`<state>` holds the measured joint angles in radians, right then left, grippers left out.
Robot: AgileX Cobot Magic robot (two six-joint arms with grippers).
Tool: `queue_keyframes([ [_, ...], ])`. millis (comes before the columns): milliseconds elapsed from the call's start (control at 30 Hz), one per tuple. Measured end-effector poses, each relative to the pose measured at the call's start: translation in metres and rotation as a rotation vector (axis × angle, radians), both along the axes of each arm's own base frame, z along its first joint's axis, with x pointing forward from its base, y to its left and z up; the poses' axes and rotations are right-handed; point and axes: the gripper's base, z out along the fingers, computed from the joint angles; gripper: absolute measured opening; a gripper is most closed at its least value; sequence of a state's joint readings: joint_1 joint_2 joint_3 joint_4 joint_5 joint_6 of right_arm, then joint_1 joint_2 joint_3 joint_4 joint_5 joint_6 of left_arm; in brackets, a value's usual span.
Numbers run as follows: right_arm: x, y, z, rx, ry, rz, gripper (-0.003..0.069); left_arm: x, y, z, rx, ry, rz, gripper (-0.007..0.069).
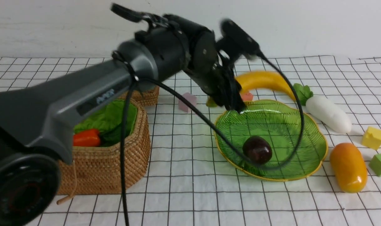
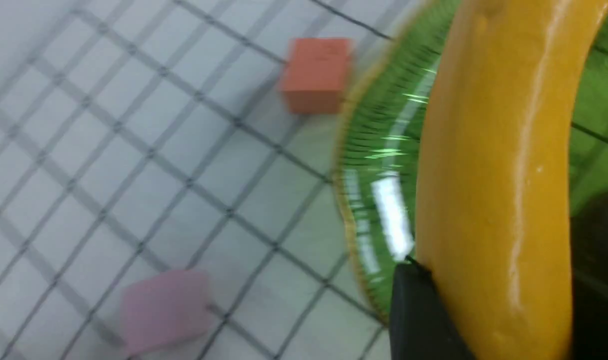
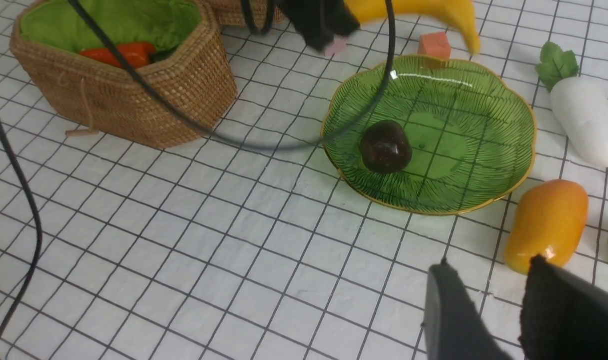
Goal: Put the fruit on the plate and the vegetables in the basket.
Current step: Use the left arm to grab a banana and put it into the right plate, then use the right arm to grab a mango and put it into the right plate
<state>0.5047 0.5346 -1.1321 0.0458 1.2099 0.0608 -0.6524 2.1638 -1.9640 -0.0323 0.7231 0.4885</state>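
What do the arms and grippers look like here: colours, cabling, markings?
Left arm: matte grey links, black rounded joint housings, and faint pale lettering on the forearm, too blurred to read. Loose black cable hangs from it. Left gripper: black, with flat black fingers. Right gripper: two flat dark fingers, one charcoal, the other blacker. The right arm itself is out of view.

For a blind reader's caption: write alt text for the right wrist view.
A small round dark-purple mangosteen lies in a shallow green glass dish with a yellow rim; near its rim the left arm's fingers grip a glossy yellow toy banana. A brown woven rattan basket holds an orange toy carrot.
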Motion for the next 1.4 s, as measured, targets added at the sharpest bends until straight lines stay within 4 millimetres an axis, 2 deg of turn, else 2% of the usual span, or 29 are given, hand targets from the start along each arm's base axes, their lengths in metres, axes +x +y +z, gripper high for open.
queue_keyframes([
  [100, -0.002, 0.002, -0.001, 0.008, 0.026, 0.017, 0.0237, -0.001, -0.013, -0.029, 0.016, 0.044, -0.099, 0.0299],
  [167, -0.004, 0.003, -0.002, 0.013, 0.047, 0.031, 0.0237, 0.003, -0.015, -0.038, -0.005, 0.046, -0.104, 0.0299],
  [267, -0.005, 0.004, -0.004, 0.017, 0.072, 0.046, 0.0237, 0.007, -0.016, -0.042, -0.017, 0.031, -0.101, 0.0299],
  [500, -0.006, 0.005, -0.004, 0.028, 0.079, 0.058, 0.0237, 0.013, -0.023, -0.035, -0.095, -0.069, -0.085, 0.0303],
  [567, -0.006, 0.005, -0.004, 0.028, 0.079, 0.058, 0.0237, 0.013, -0.023, -0.035, -0.099, -0.076, -0.084, 0.0333],
  [667, -0.006, 0.005, -0.004, 0.028, 0.079, 0.058, 0.0237, 0.013, -0.023, -0.035, -0.100, -0.075, -0.083, 0.0461],
  [700, -0.006, 0.005, -0.004, 0.028, 0.079, 0.058, 0.0237, 0.013, -0.023, -0.035, -0.101, -0.075, -0.083, 0.0471],
  [800, -0.005, 0.004, -0.004, 0.018, 0.074, 0.048, 0.0237, 0.009, -0.023, -0.033, -0.105, -0.033, -0.084, 0.0610],
  [867, -0.005, 0.003, -0.004, 0.010, 0.069, 0.038, 0.0237, 0.006, -0.021, -0.029, -0.100, -0.007, -0.089, 0.0632],
  [900, -0.004, 0.001, -0.004, 0.004, 0.067, 0.018, 0.0237, -0.001, -0.018, -0.018, -0.095, 0.026, -0.093, 0.0650],
  [967, 0.001, -0.001, -0.005, 0.001, 0.076, -0.042, 0.0237, -0.013, -0.009, 0.011, -0.114, 0.073, -0.065, 0.0637],
  [1033, 0.008, -0.002, -0.006, -0.006, 0.095, -0.097, 0.0237, -0.027, 0.002, 0.045, -0.157, 0.098, -0.005, 0.0573],
  [1133, 0.031, 0.005, -0.014, -0.065, 0.155, -0.154, 0.0237, -0.057, 0.028, 0.115, -0.297, 0.107, 0.133, 0.0367],
  [1167, 0.038, 0.008, -0.017, -0.080, 0.171, -0.157, 0.0237, -0.064, 0.034, 0.129, -0.329, 0.111, 0.168, 0.0311],
  [1200, 0.055, 0.018, -0.026, -0.115, 0.206, -0.153, 0.0237, -0.082, 0.049, 0.160, -0.389, 0.092, 0.206, 0.0172],
  [1233, 0.055, 0.018, -0.026, -0.115, 0.206, -0.153, 0.0237, -0.082, 0.050, 0.160, -0.388, 0.098, 0.213, 0.0172],
  [1267, 0.074, 0.028, -0.036, -0.155, 0.236, -0.140, 0.0237, -0.101, 0.066, 0.187, -0.420, 0.078, 0.236, 0.0058],
  [1300, 0.088, 0.035, -0.044, -0.189, 0.254, -0.132, 0.0237, -0.115, 0.078, 0.202, -0.431, 0.064, 0.245, 0.0010],
  [1333, 0.094, 0.038, -0.046, -0.203, 0.260, -0.132, 0.0237, -0.121, 0.083, 0.208, -0.434, 0.060, 0.249, -0.0003],
  [1367, 0.113, 0.046, -0.055, -0.249, 0.280, -0.136, 0.0237, -0.139, 0.099, 0.223, -0.443, 0.048, 0.262, -0.0013],
  [1400, 0.131, 0.050, -0.063, -0.286, 0.298, -0.151, 0.0237, -0.156, 0.113, 0.229, -0.441, 0.049, 0.281, -0.0013],
])
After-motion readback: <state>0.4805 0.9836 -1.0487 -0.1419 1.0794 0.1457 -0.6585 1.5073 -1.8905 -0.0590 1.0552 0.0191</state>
